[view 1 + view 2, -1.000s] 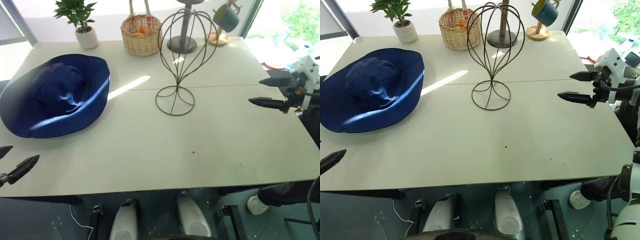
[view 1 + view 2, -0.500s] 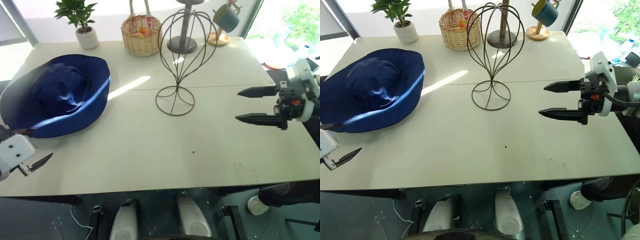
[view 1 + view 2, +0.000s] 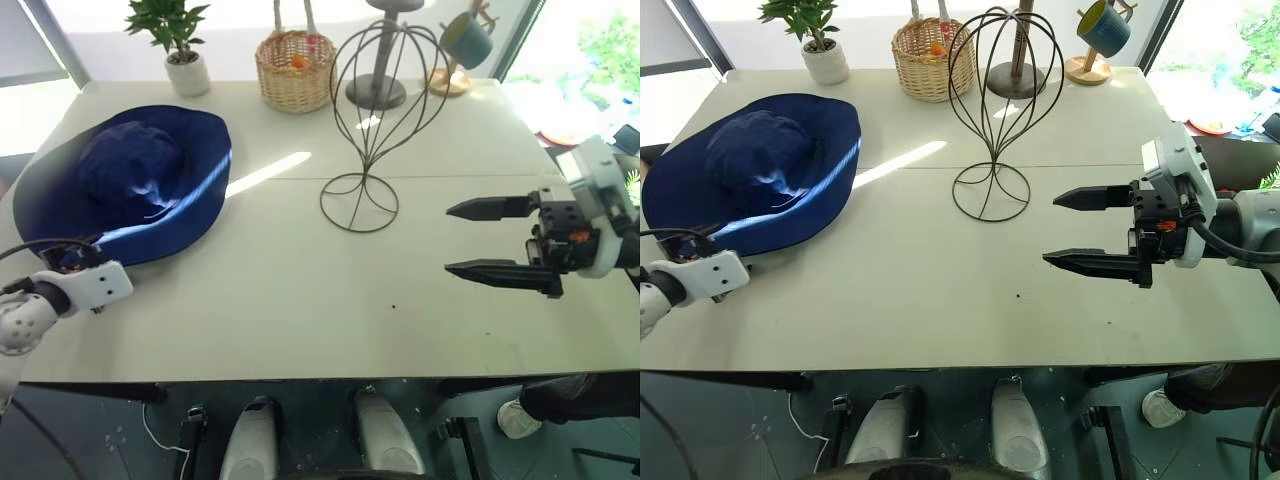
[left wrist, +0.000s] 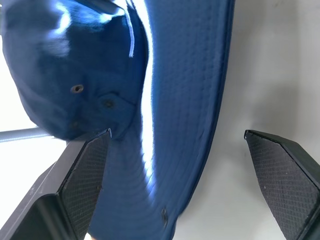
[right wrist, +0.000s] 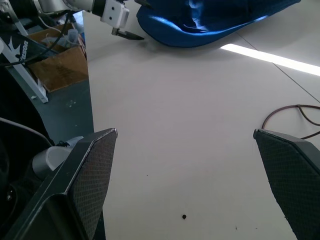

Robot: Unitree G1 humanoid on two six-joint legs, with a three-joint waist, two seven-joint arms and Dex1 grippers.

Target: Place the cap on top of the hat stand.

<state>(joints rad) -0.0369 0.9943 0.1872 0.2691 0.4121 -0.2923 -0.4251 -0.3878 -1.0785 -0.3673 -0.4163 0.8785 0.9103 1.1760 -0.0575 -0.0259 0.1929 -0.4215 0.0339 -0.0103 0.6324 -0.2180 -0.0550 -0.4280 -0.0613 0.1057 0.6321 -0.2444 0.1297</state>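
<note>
The navy cap (image 3: pixel 130 180) lies flat on the left of the white table (image 3: pixel 280 310), crown up. My left gripper (image 4: pixel 177 140) is at its near brim and open wide, with the brim's edge between the fingers; I cannot tell whether they touch it. The wire hat stand (image 3: pixel 361 176) stands upright mid-table, bare. To its right, my right gripper (image 3: pixel 448 240) hovers above the table, open and empty, pointing left. The right wrist view takes in the cap (image 5: pixel 215 20), the left gripper (image 5: pixel 120 20) and part of the stand's base ring (image 5: pixel 295 115).
Along the far edge stand a potted plant (image 3: pixel 188 72), a wicker basket (image 3: pixel 294 68), a dark post on a disc base (image 3: pixel 378 92) and a wooden mug holder with a mug (image 3: pixel 468 40). A cardboard box (image 5: pixel 57 65) sits on the floor beyond the table's left side.
My left gripper has come forward from the table's near edge to the cap's brim and rolled over. The right gripper has moved left, further over the table. The camera shifted slightly.
</note>
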